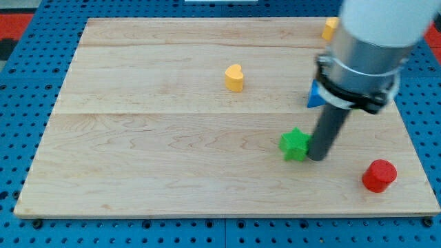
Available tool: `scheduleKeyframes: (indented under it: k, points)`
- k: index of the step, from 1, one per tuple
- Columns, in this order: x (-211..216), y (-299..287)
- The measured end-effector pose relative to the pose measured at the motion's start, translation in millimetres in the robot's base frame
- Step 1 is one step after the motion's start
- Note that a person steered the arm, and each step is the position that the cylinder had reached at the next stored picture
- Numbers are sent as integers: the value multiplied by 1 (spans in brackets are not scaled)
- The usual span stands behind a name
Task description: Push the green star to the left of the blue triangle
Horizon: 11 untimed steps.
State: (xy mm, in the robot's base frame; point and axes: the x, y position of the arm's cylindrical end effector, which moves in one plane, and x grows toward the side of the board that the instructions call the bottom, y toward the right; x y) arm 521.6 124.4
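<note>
The green star [294, 144] lies on the wooden board [172, 138], right of centre and toward the view's bottom. My tip [318, 158] rests against the star's right side, touching it. The blue triangle [315, 96] sits above and slightly right of the star; most of it is hidden behind the arm's grey body, only its left corner shows.
A yellow heart-shaped block [235, 77] lies at the board's upper middle. A second yellow block [330, 28] sits at the top right, partly hidden by the arm. A red cylinder [379, 176] stands near the bottom right corner. Blue pegboard surrounds the board.
</note>
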Motion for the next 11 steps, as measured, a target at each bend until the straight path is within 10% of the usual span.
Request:
scheduleKeyframes:
  k: [2, 5, 11]
  points:
    - [62, -23]
    - [-52, -73]
    - [-75, -26]
